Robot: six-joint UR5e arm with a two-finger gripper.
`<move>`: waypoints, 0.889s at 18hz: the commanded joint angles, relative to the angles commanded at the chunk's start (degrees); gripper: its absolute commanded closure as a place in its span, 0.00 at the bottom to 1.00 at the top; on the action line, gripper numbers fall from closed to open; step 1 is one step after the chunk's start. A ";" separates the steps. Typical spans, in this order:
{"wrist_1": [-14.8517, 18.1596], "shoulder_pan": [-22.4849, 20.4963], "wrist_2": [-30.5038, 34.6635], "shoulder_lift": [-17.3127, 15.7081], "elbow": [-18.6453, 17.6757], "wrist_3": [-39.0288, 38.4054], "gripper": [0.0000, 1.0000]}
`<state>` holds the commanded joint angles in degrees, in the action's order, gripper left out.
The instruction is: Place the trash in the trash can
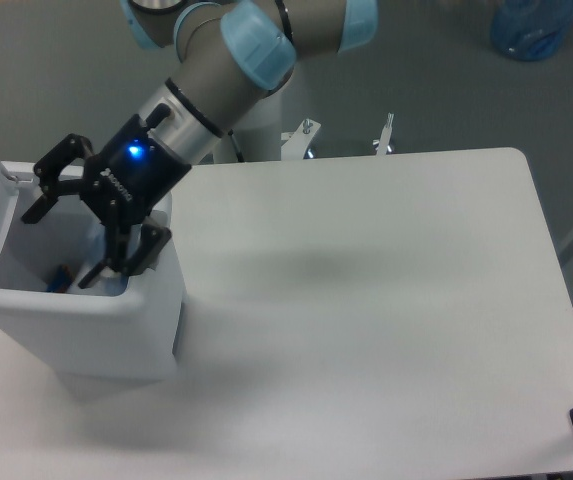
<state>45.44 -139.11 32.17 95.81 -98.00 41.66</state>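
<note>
Now hanging over the trash can at nine o'clock on the bench, tool spread apart, holding nothing. Probably letting-go step; next, lifting out.

We look down from a single fixed camera set high above the near edge of the white table, tilted forward so the tabletop fills most of the frame. The grey floor runs across the top, with a blue water jug cut off at the upper right. The arm enters from the top centre and reaches to the left edge, where the trash can sits partly cropped. We stand at middle distance; no second view overlaps this one.
</note>
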 joint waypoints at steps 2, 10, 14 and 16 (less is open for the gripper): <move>0.00 -4.04 0.09 -0.79 0.00 0.00 0.00; 0.00 -18.99 1.48 2.18 1.58 2.72 0.00; 0.09 -19.88 17.00 2.98 1.23 9.30 0.00; 0.09 -19.44 26.41 5.08 2.54 12.03 0.00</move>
<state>45.53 -158.56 58.58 100.89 -95.46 53.69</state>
